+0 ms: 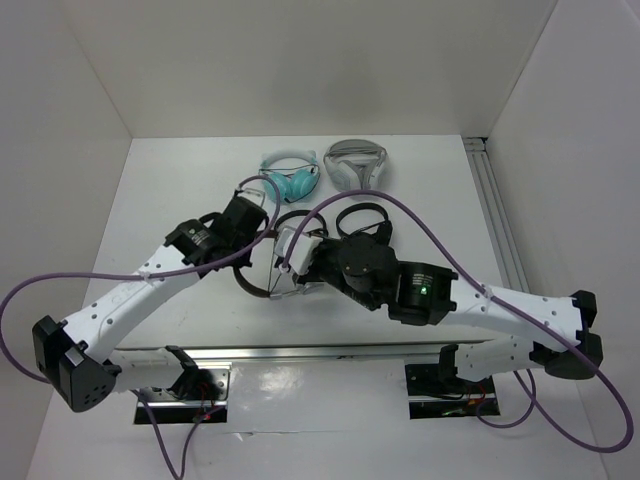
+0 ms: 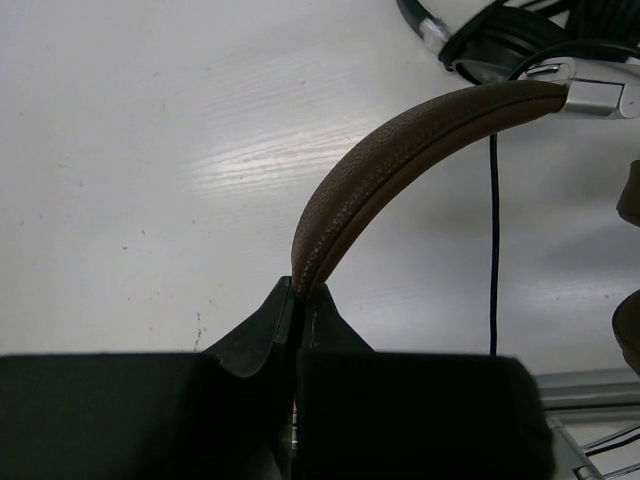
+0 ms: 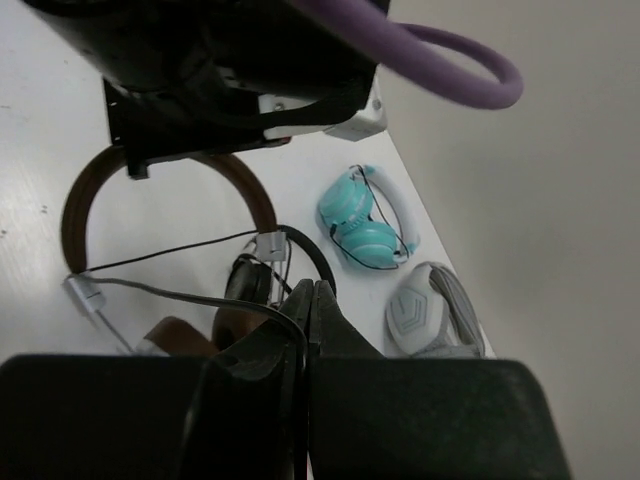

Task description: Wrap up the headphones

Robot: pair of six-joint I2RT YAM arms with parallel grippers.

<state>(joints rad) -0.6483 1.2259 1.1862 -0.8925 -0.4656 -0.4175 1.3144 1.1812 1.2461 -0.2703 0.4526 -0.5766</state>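
The headphones [image 3: 68,215] are held up above the table [image 2: 150,150] on the near side of the teal pair [image 1: 292,182], toward the arm bases, with both arms bent in over them.

The left gripper [image 2: 297,290] is fully closed on the brown headband [image 2: 380,170], pinching its edge near the middle of the arc so the band stands up off the table. The right gripper [image 3: 308,300] is closed tight too. The thin black cable [image 2: 492,260] runs right up to its tips and looks nipped between them, though the exact contact is hard to make out.

By my reading the job is barely begun. The band is held and the cable is in hand, which is the set-up for winding. No turns show round the band. In the right wrist view one strand is drawn across the open arc and another runs below it to the right gripper's tips, so all the winding and the tucking of the end are left.

Around it the space is crowded. A black pair [image 2: 490,42] sits between the teal pair and the headphones, close to their silver slider — near enough to snag a swinging cable. A white-grey pair [image 1: 355,160] lies just beside the teal pair, on its right in the top view, well out of the way. The right arm's own purple hose [image 3: 440,65] loops over the work, and the two wrists sit close together, so each pass of the cable has little room.
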